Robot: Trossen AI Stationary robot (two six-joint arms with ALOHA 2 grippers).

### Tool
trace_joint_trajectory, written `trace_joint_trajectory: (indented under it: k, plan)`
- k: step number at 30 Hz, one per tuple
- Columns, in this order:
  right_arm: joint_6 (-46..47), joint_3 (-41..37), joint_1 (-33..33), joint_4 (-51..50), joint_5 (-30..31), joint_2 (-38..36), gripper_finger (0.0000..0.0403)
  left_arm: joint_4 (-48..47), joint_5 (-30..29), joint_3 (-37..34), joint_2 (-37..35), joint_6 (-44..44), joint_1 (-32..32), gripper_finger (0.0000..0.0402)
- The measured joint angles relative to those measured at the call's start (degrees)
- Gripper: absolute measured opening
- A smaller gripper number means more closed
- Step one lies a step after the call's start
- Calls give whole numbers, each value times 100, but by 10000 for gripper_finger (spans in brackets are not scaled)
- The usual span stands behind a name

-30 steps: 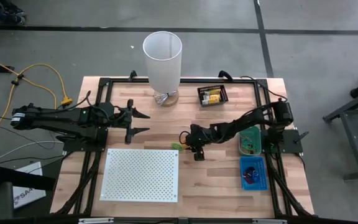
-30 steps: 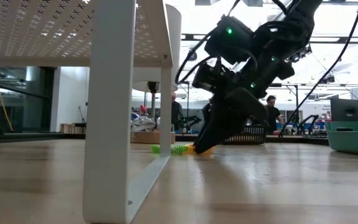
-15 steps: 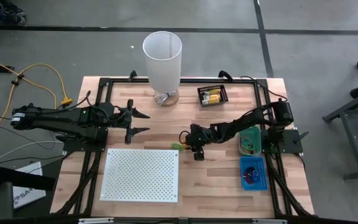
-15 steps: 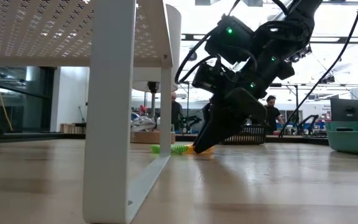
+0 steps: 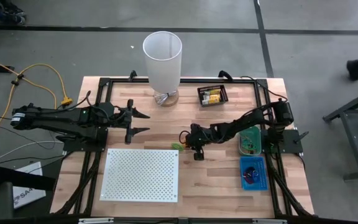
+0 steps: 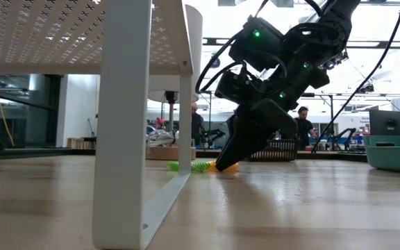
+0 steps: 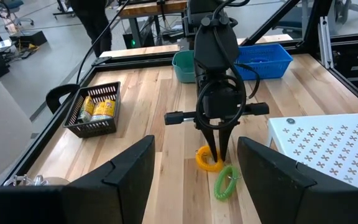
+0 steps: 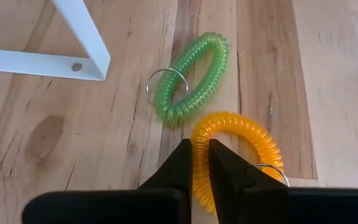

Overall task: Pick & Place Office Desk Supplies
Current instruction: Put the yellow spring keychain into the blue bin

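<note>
We see the right gripper [image 8: 200, 163] pinched onto the orange coil loop [image 8: 238, 152], its near side between the fingers, the green coil loop [image 8: 191, 78] just beyond.

- The high view is lit evenly and bright; the wooden worktop [image 5: 216, 180] carries only soft, short shadows.
- In the low view the ceiling behind is very bright, so the right arm looks almost black.
- The near white board leg [image 6: 120, 125] is blurred.
</note>
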Motion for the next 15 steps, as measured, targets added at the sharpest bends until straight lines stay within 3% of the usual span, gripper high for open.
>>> trace_joint_trajectory:
  k: [8,15]
  plan:
    - [-16,-6,13,-9,17,-41,24,0,0,0,0,0,0,221]
    - [-20,-13,82,-171,158,-634,24,0,-1,0,0,0,0,221]
